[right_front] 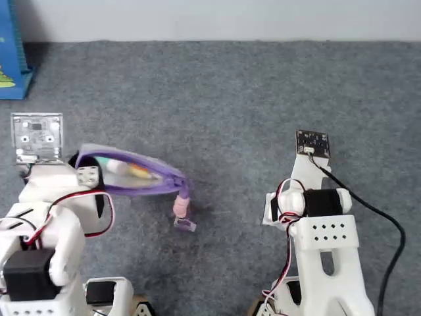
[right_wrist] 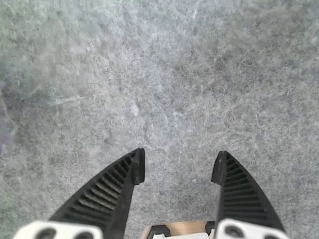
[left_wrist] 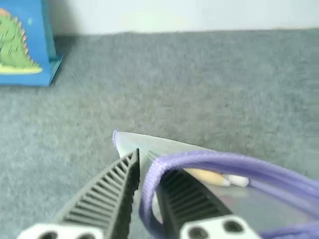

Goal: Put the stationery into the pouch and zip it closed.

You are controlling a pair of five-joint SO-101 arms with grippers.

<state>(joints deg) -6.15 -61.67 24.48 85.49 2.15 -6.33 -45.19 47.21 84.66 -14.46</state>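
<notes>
Now I see left tool (left_wrist: 146,167) pinching pouch (right_front: 141,179) rim, 9 o'clock on counter (right_front: 237,92), stationery (left_wrist: 212,176) inside. Right tool (right_wrist: 178,167) spread wide above counter, 3 o'clock.

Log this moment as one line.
left gripper: shut on pouch | stationery: inside pouch | right gripper: open above mat

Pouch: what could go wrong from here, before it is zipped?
1. The left jaws pinch only the purple rim of the pouch; this thin rim may slip out.
2. The mouth looks open, so the stationery could slide out if the pouch tips.
3. The zipper pull lies far from the open right jaws; pulling it may drag the pouch.
</notes>
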